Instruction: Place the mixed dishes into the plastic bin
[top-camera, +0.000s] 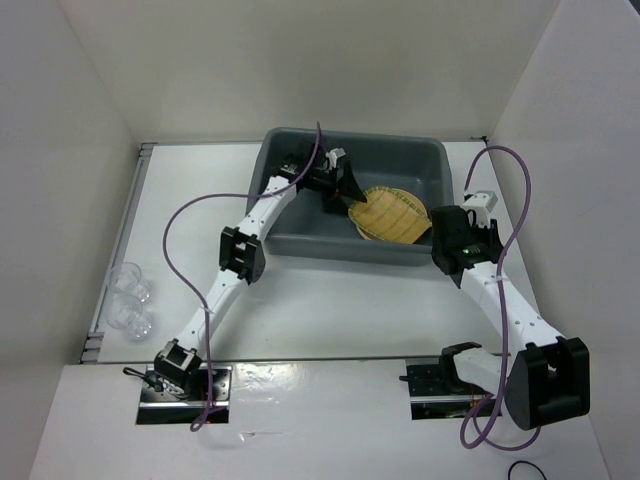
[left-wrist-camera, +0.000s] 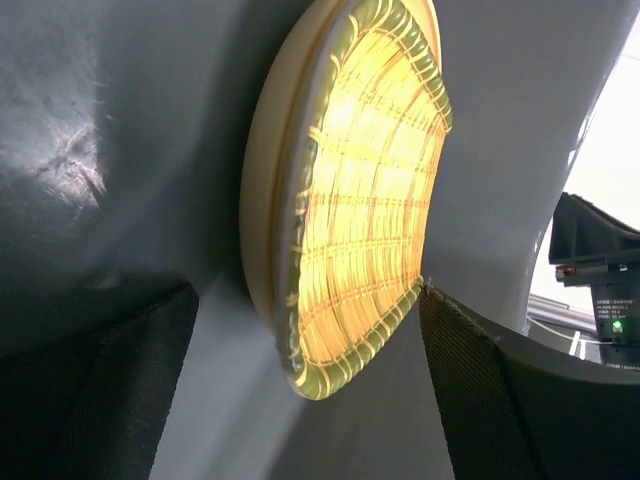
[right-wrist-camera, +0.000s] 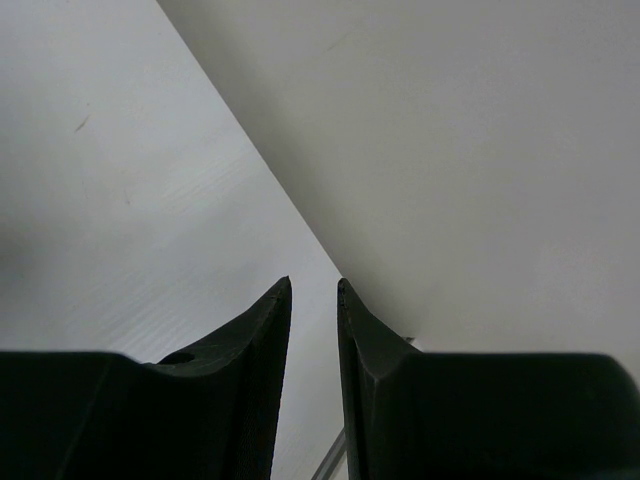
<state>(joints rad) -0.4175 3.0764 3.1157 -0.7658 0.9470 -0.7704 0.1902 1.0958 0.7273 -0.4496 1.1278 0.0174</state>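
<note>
The dark grey plastic bin (top-camera: 290, 240) stands at the back middle of the table. Inside it, on the right, the yellow slatted bamboo tray (top-camera: 393, 215) lies on a tan plate (left-wrist-camera: 260, 180). My left gripper (top-camera: 348, 192) is inside the bin, open and empty, just left of the tray. In the left wrist view the tray (left-wrist-camera: 365, 200) lies ahead between the spread fingers, its edge close to the right finger (left-wrist-camera: 470, 380). Two clear cups (top-camera: 130, 298) stand on the table at the far left. My right gripper (right-wrist-camera: 314, 285) is slightly open and empty, raised beside the bin's right end.
White walls enclose the table on the left, back and right. A metal rail (top-camera: 118, 250) runs along the left edge next to the cups. The left arm's purple cable (top-camera: 180, 215) loops over the table left of the bin.
</note>
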